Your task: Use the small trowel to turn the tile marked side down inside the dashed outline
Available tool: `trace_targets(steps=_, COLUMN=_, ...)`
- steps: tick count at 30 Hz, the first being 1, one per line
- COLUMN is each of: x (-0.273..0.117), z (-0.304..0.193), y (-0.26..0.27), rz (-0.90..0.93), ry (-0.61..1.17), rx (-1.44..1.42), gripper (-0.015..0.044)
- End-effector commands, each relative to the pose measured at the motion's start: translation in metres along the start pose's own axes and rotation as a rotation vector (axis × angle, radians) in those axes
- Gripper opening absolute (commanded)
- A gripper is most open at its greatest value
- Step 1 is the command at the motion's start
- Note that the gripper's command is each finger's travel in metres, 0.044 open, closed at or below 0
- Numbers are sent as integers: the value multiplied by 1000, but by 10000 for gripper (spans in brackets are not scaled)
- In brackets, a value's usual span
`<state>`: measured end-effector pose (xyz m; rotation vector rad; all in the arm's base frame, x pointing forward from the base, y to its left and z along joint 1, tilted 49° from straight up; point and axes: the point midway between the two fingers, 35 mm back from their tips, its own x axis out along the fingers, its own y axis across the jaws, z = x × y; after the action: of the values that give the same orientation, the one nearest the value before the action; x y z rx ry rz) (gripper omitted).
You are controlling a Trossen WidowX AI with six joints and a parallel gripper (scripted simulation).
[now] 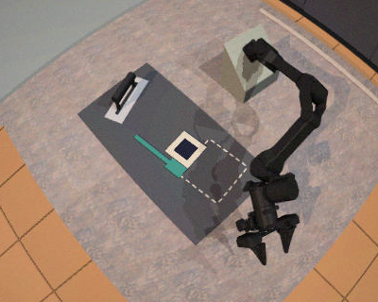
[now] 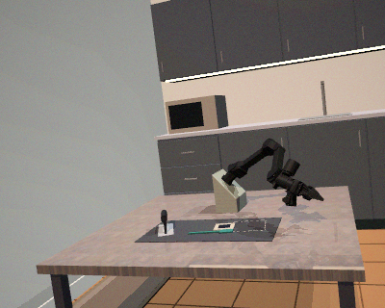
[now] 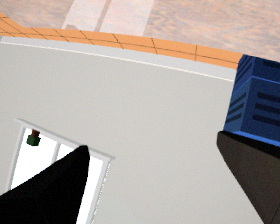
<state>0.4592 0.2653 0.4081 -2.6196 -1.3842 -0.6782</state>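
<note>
Green Trowel Waits Beside the Square Tile

The small green trowel (image 1: 176, 167) (image 2: 225, 231) lies on the dark mat (image 1: 144, 156) (image 2: 185, 237). Its flat end is right beside the tile (image 1: 172, 149) (image 2: 232, 224), and its thin handle points away toward the big trowel (image 1: 140, 89) (image 2: 164, 222). The tile's marked side is up, with a dark square in a pale border. It sits next to the dashed outline (image 1: 238, 157) (image 2: 265, 225), so it still has to be flipped over into it.

The black gripper (image 1: 275, 257) (image 2: 307, 201) (image 3: 153, 144) is wide apart and holds nothing. It hangs off to the side, well apart from the trowel and the tile.

The trowel looks light and stiff. The best place to grab it is probably the thin handle, not too near the flat end. The handle looks low and skinny, so the fingers may need to go down close to the mat. A loose pinch could let it twist. The tile looks thin and hard, and it might slide away when pushed. It could chip if it drops hard, so a slow, gentle tip seems best.
</note>
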Motion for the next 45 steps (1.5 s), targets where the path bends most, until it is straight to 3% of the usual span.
trace_targets(steps=1, x=0, z=0, y=0, rz=0, ry=0, rx=0, gripper=374)
trace_targets(steps=11, x=0, z=0, y=0, rz=0, ry=0, rx=0, gripper=111)
trace_targets(steps=21, x=0, z=0, y=0, rz=0, ry=0, rx=0, gripper=100)
trace_targets(steps=25, x=0, z=0, y=0, rz=0, ry=0, rx=0, gripper=0)
trace_targets(steps=38, x=0, z=0, y=0, rz=0, ry=0, rx=0, gripper=0)
trace_targets(steps=42, x=0, z=0, y=0, rz=0, ry=0, rx=0, gripper=100)
trace_targets(steps=45, x=0, z=0, y=0, rz=0, ry=0, rx=0, gripper=100)
